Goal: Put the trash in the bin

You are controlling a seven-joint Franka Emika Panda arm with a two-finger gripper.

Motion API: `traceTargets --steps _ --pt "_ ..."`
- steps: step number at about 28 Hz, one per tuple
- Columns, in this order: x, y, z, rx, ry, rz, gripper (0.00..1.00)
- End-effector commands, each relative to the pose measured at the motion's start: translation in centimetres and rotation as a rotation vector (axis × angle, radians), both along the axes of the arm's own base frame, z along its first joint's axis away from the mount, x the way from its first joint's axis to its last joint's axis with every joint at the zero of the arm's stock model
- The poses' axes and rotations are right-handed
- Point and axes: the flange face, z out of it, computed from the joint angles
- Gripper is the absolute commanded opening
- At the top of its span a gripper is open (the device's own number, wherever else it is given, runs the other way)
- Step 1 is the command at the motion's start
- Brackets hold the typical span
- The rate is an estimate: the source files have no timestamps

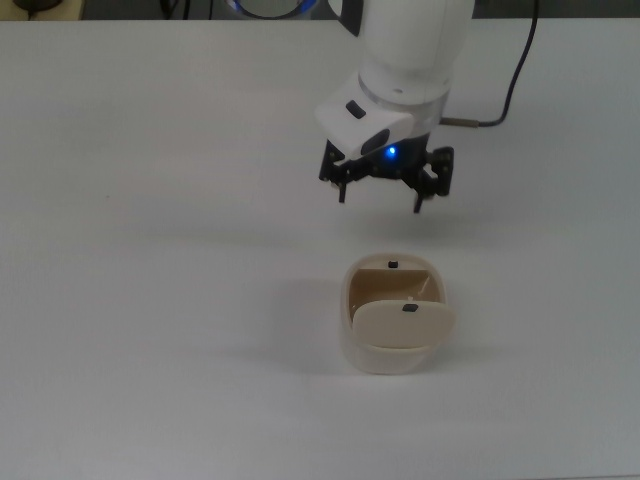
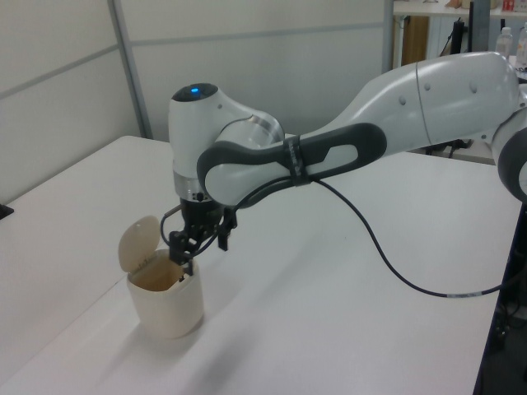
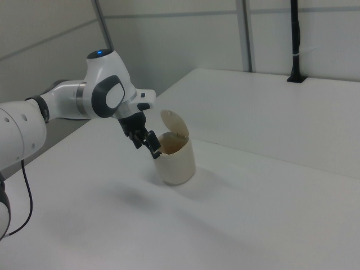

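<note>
The cream bin [image 1: 349,341] stands on the white table with its flap lid [image 1: 404,324] tipped open, showing a tan inside. The trash is hidden; no paper ball shows in any view. My gripper [image 1: 380,203] hangs open and empty, above the table and off the bin toward the top view's top. In the left view the gripper [image 2: 203,253] sits just up and right of the bin [image 2: 166,306]. From the right view the gripper [image 3: 147,149] is close to the left of the bin [image 3: 176,165], a little above its rim.
A black cable [image 1: 520,90] runs from the wrist across the table's far right in the top view. The white table [image 1: 150,250] spreads wide around the bin. Grey wall panels [image 2: 66,90] stand behind the table in the left view.
</note>
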Motion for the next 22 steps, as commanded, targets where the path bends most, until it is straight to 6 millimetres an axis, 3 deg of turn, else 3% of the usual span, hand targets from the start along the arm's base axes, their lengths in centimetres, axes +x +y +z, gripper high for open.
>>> traceTargets --steps 1,6,8,14,22 --pt "-2.0 -3.3 2.6 -0.045 0.094 0.056 1.0" --pt "-3.5 -7.2 4.5 -0.074 0.172 0.082 1.0" --pt "-4.0 -9.6 5.6 -0.081 0.191 0.089 1.0" --pt "-4.8 -14.7 6.8 -0.09 0.226 0.089 1.0" --pt "-6.3 -17.5 8.7 -0.079 0.244 0.114 1.0"
